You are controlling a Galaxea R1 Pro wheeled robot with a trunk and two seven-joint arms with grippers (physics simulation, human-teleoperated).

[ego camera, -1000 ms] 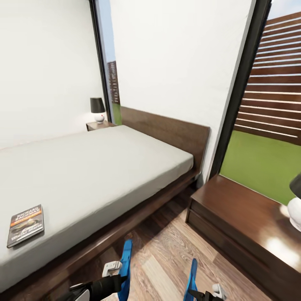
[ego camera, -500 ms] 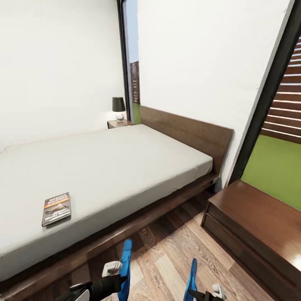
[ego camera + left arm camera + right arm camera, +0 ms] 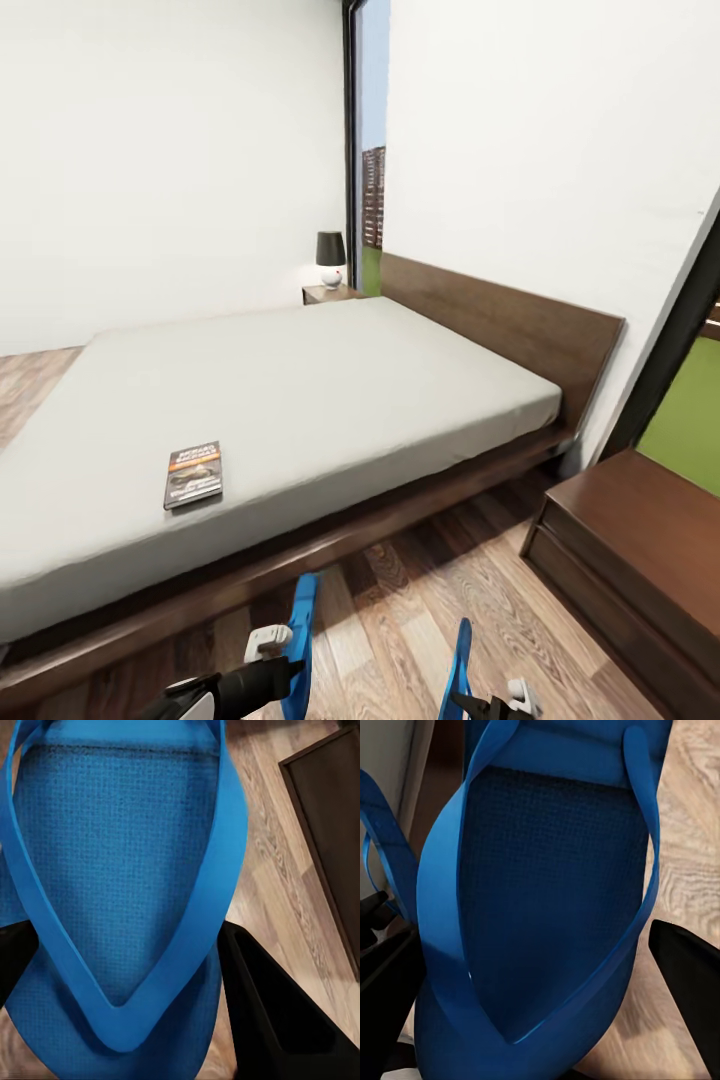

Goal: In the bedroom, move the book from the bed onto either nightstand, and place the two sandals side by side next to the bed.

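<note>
The book [image 3: 193, 475] lies flat on the bed [image 3: 300, 400], near the mattress's front edge on the left. Both blue sandals are held up over the wood floor in front of the bed. My left gripper [image 3: 283, 652] is shut on one sandal [image 3: 302, 630], whose sole and toe strap [image 3: 112, 870] sit between the black fingers [image 3: 274, 1009]. My right gripper [image 3: 490, 705] is shut on the other sandal [image 3: 459, 660], seen close between its fingers [image 3: 690, 975] as a dark blue sole [image 3: 547, 885]. One nightstand [image 3: 640, 545] stands at the right, another nightstand [image 3: 328, 293] at the bed's far side.
A small lamp [image 3: 330, 258] with a dark shade stands on the far nightstand. A tall dark-framed window [image 3: 365, 150] runs behind it, and another window frame [image 3: 665, 350] rises at the right. Wood-plank floor [image 3: 400, 620] lies between the bed frame and the near nightstand.
The whole view has swung to the left, so the bed, book and near nightstand sit further right in the picture. Both grippers hold the sandals as before.
</note>
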